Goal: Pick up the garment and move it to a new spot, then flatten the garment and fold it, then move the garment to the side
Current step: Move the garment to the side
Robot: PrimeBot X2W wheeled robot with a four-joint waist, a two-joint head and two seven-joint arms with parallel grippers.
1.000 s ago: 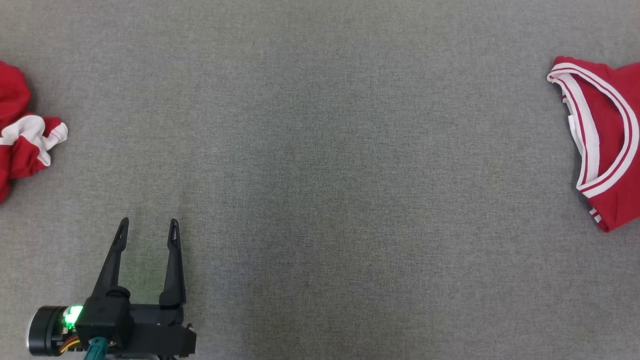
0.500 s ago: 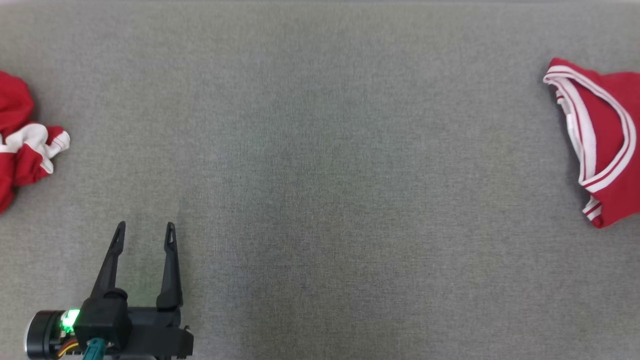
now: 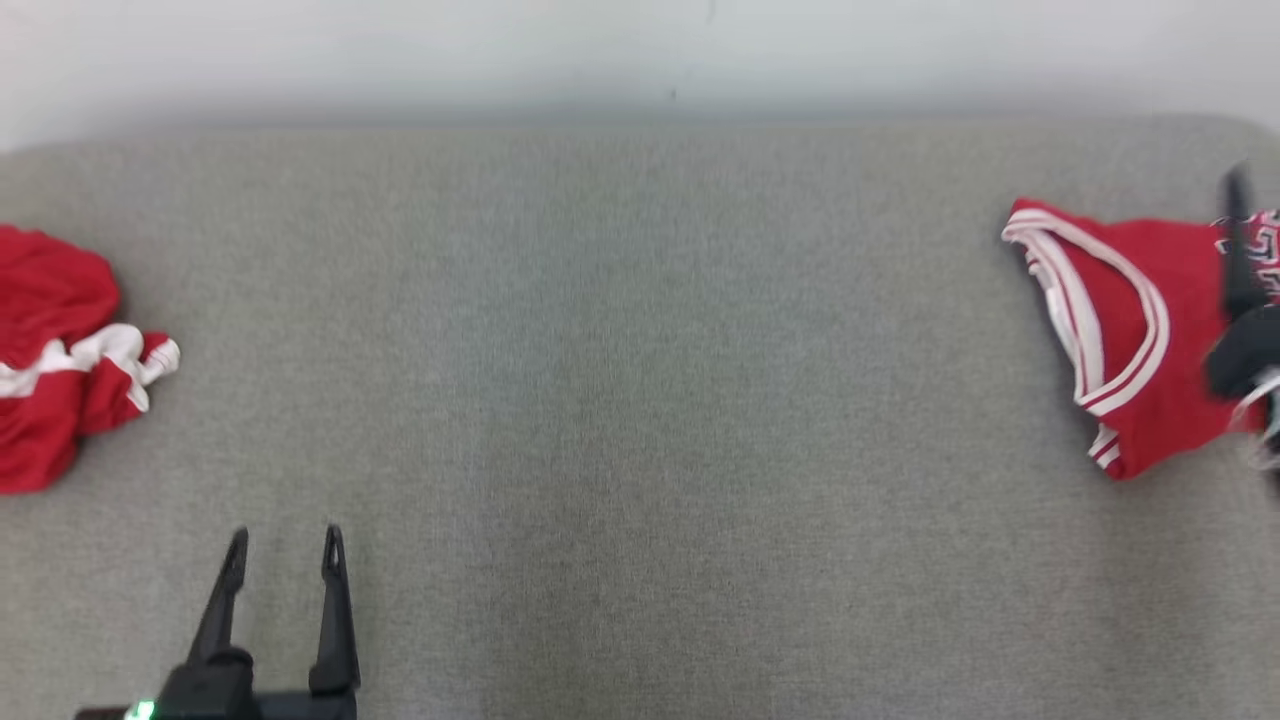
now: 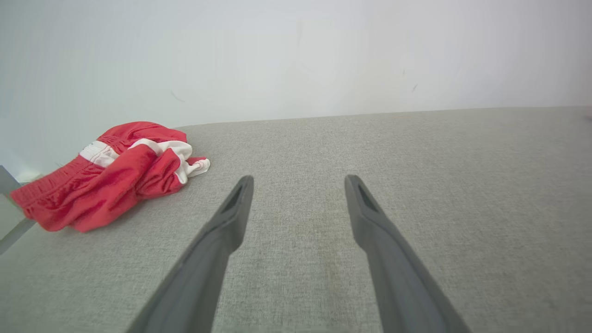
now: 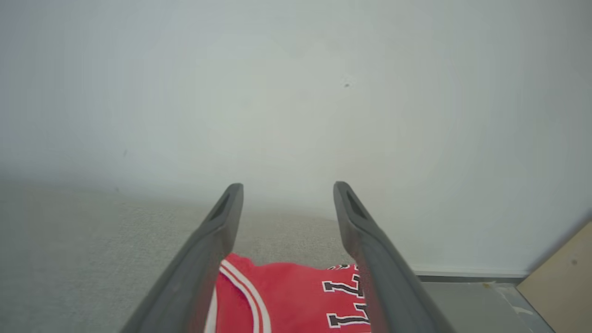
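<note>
**Item: garment.** Red jersey (image 3: 1130,330) with white-striped trim and black lettering, lying folded into a compact shape at the right edge of the head view. It rests on the grey fabric surface (image 3: 640,420). In the right wrist view it sits at the bottom centre of the frame.

**Right gripper** (image 5: 284,187). It hovers over the jersey, seen as a blurred dark shape at the far right of the head view. The jaws stand wide apart with nothing between them. The cloth lies below the fingers, and whether they touch it cannot be told.

**Left gripper** (image 3: 283,540). Lower left of the head view, jaws spread and empty, over bare surface.

**Second garment.** Red shorts (image 3: 55,350) with a white band, crumpled in a heap at the left edge, well apart from the jersey.

**Surround.** A pale wall (image 3: 640,50) runs across the top of the frame.

**Step in hand (judged).** This looks like the last step. The jersey appears folded and set to the side, with no grip on it.

**Next move (judged).** The right arm should lift away cleanly, fingers kept apart so they do not snag the fold. If the heap on the left is next, it calls for a pinch at a raised ridge of cloth.
</note>
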